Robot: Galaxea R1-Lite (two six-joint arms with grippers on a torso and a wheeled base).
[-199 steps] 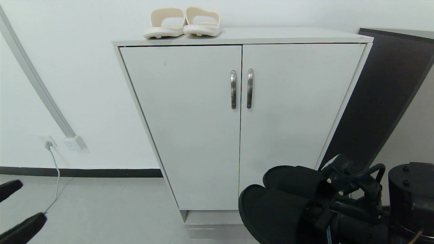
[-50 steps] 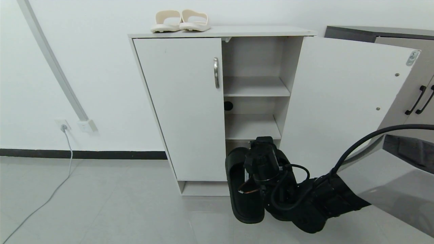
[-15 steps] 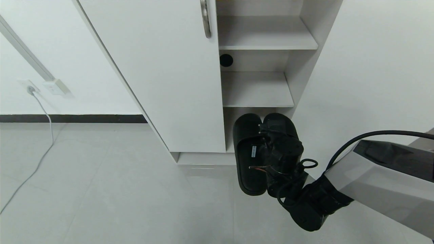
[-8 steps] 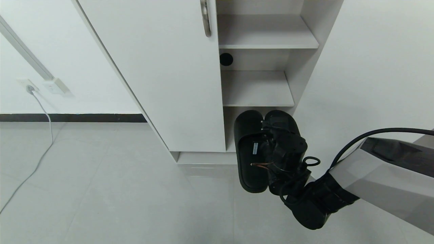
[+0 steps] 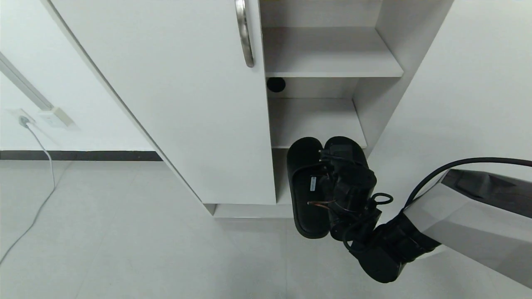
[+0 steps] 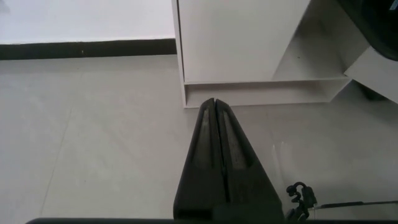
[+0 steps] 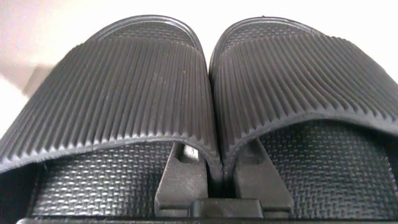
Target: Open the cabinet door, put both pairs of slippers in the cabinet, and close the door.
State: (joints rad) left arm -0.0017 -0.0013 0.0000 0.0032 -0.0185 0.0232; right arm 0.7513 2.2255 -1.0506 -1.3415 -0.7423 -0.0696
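Slippers, black, clamped in right pincer; label print illegible.

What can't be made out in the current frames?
- Bottom compartment of the cabinet: head view, hidden behind the black slippers and right gripper.
- Right gripper's fingertips: right wrist view, tucked under the slipper straps.
- Top of the cabinet: cut off by the head view's upper edge.
- Far edge of the open door: past the head view's right edge.

Bright, even light — soft, faint shadows
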